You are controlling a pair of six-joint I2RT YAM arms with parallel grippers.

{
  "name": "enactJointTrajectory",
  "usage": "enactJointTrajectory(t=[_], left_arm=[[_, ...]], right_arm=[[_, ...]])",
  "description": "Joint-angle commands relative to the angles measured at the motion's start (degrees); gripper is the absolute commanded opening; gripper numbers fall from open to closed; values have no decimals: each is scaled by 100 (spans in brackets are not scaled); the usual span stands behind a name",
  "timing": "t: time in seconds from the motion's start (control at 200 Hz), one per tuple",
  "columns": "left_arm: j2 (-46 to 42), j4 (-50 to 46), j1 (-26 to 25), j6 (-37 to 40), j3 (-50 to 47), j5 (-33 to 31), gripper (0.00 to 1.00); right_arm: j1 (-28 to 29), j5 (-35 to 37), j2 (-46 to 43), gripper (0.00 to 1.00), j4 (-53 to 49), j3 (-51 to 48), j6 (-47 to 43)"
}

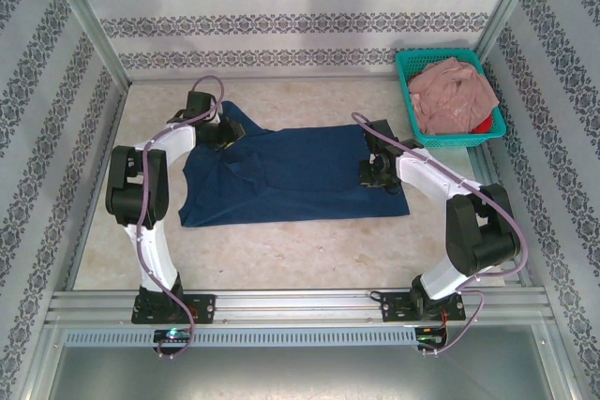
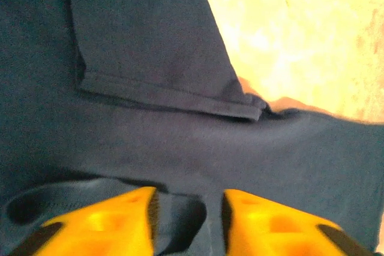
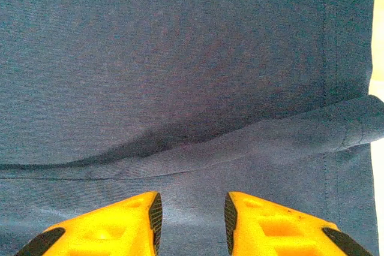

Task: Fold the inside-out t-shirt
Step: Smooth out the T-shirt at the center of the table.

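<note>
Your navy t-shirt (image 1: 291, 175) lies spread flat on the bench (image 1: 309, 250) in the middle of the top view, its long side running left to right. One sleeve reaches toward the upper left, beside the head of the left arm (image 1: 150, 185). In the left wrist view, your left fingers (image 2: 114, 223) stand a narrow way apart. A rumple of dark cloth lies between them, and a hemmed sleeve (image 2: 162, 76) lies folded flat just above. The right arm (image 1: 441, 185) reaches down onto the shirt's right edge. There the right fingers (image 3: 120, 223) are also narrowly parted over smooth cloth, holding nothing, with a raised fold crossing the frame above them. A green basket (image 1: 405, 72) holding a dusty pink garment (image 1: 455, 91) sits at the upper right, apart from the shirt.
</note>
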Motion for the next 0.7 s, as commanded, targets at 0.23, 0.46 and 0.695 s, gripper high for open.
enactJointTrajectory(t=[0.23,0.46,0.695], left_arm=[[90,-972,-482,1029,-51,175,52],[517,-1018,-723,1071,374,520,52],[808,-1140,-885,1084,838,631,37]], right_arm=[[-3,-6,122,36,-7,130,-128],[-3,6,84,36,-11,102,-130],[-3,2,64,36,-5,68,-126]])
